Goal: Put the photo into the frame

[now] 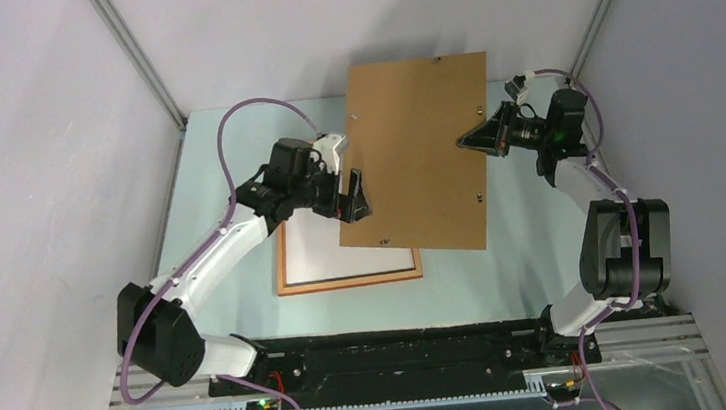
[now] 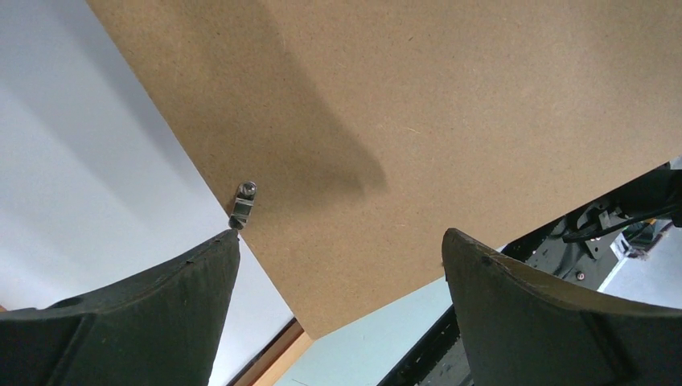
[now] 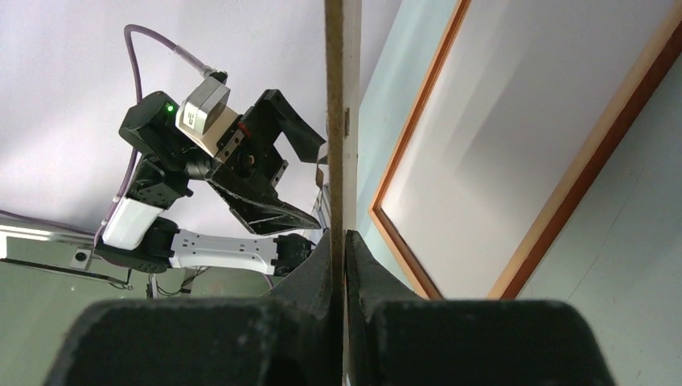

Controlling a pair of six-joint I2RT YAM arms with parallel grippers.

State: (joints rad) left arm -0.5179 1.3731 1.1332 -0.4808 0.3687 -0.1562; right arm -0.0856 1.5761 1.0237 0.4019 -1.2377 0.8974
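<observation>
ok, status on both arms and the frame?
Right fingers shut on backing board, board held aloft. Left fingers open at board's left edge. Frame flat on table, partly under board.

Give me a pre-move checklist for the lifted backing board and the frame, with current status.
1. Right gripper grip: ok. It is shut on the right edge of the backing board, which is held off the table.
2. Left gripper free: ok. Jaws are wide open beside the board's left edge, not clamped.
3. Frame lying flat on the table: ok.
4. Frame loaded: cannot tell. A white sheet fills it, with no printed side visible.
5. Board square over the frame: not ok. It is skewed and overlaps only part of the frame.
6. Clip position: cannot tell.
</observation>
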